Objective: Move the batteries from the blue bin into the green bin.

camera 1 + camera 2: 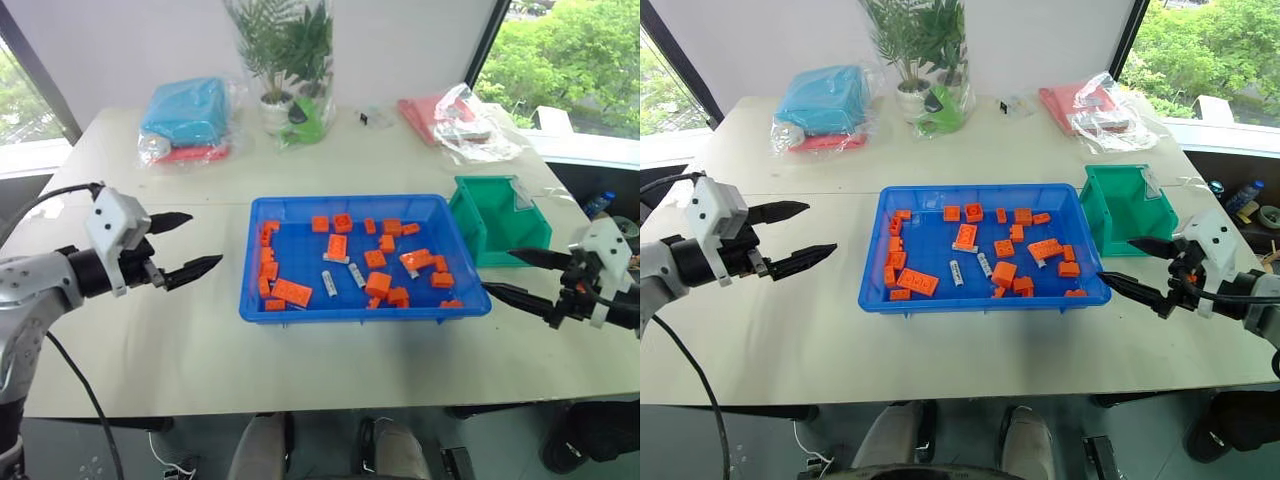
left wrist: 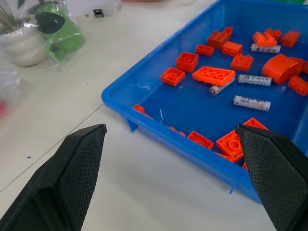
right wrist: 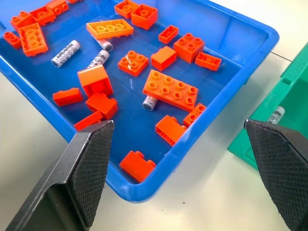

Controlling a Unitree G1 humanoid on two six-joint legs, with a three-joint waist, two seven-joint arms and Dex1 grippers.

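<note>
Both tools stood wide and empty: the left tool (image 1: 180, 245) hovered off the blue bin's (image 1: 350, 308) left end, the right tool (image 1: 520, 275) off its right. Batteries (image 1: 329, 284) lay among orange bricks (image 1: 377, 284) in that bin; the green bin (image 1: 478, 232) stood just beyond the right tool.

I count four batteries (image 2: 251, 102) lying in the blue bin (image 1: 345, 312) and one more in the green bin (image 1: 470, 222). Among them I see roughly twenty orange bricks (image 1: 291, 292).

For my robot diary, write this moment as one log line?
left hand open | right hand open | batteries in blue bin | green bin beside
</note>
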